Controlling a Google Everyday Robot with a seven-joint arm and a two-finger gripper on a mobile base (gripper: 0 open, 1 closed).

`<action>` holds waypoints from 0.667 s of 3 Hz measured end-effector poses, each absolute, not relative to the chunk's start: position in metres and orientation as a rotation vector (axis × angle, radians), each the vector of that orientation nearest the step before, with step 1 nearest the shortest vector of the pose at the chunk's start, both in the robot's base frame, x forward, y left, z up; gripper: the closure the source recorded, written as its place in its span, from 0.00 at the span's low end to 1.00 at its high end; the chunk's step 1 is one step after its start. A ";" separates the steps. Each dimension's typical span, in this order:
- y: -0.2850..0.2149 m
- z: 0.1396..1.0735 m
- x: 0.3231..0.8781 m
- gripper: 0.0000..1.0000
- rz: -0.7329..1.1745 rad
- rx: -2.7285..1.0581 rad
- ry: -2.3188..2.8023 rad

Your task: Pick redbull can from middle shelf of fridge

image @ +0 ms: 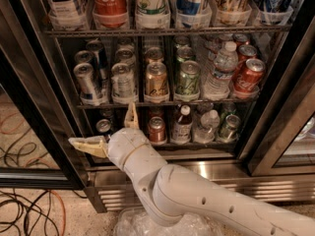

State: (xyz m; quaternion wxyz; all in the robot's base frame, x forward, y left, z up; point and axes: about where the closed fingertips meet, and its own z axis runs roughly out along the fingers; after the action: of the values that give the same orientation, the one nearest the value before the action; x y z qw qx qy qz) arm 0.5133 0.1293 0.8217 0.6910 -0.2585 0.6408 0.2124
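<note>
Reaching up from the lower right of the frame, the white arm bends at a rounded wrist in the lower centre. It ends at the gripper, which hangs before the lower left part of the fridge, just under the middle shelf. Its jaws are released and splayed wide, grasping nothing. One tan finger points toward the left edge of the frame. The other finger points straight up, its tip level with the front edge of the middle shelf.

The redbull can stands upright in the front row at the left end of the middle shelf, above and slightly left of the gripper and apart from both fingers. A second slim can behind it is partly covered. To its right in the front row stand a silver-white can, a gold can and a green can.

The wrist hides the left part of the bottom shelf, where only the top of one small can shows. Containers on the top shelf are cut off by the upper edge, and the arm runs out at the lower right corner.
</note>
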 end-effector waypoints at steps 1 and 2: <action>0.140 0.817 0.514 0.00 0.486 -0.599 1.406; 0.166 0.804 0.517 0.00 0.477 -0.668 1.364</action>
State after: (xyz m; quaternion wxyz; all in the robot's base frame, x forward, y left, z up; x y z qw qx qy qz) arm 0.5173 0.1656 0.8045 0.6997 -0.2998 0.6121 0.2140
